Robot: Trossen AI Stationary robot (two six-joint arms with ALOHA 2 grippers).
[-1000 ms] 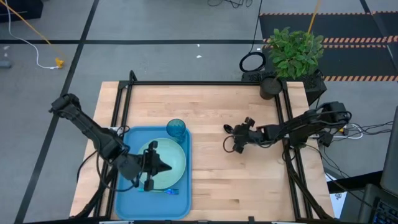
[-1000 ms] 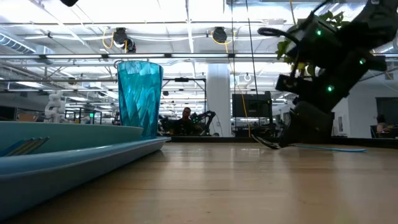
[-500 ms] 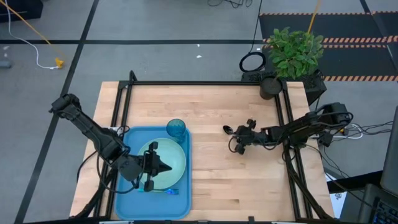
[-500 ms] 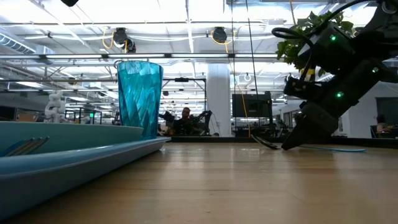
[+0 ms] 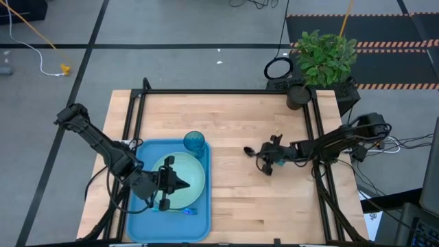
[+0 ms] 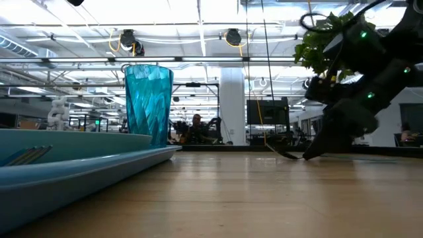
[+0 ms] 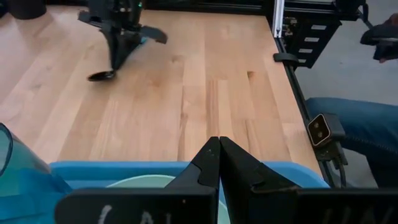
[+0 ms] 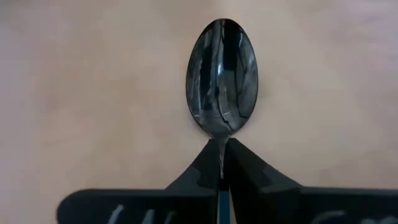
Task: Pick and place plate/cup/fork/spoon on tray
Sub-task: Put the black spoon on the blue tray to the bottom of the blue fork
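Gripping the spoon (image 8: pixel 222 78) by its thin handle, the right gripper (image 5: pixel 264 157) has closed since a second ago, when its fingers stood apart above the table (image 5: pixel 233 199). Left gripper (image 5: pixel 180 184), fingers together, remains over the plate (image 5: pixel 195 173) on the tray (image 5: pixel 140 223).

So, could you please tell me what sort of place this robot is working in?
Probably a large open robotics lab or workshop. The low view shows a high ceiling with strip lights and workstations behind the pale wooden table; the high view shows grey floor with hazard-striped matting and a potted green plant.
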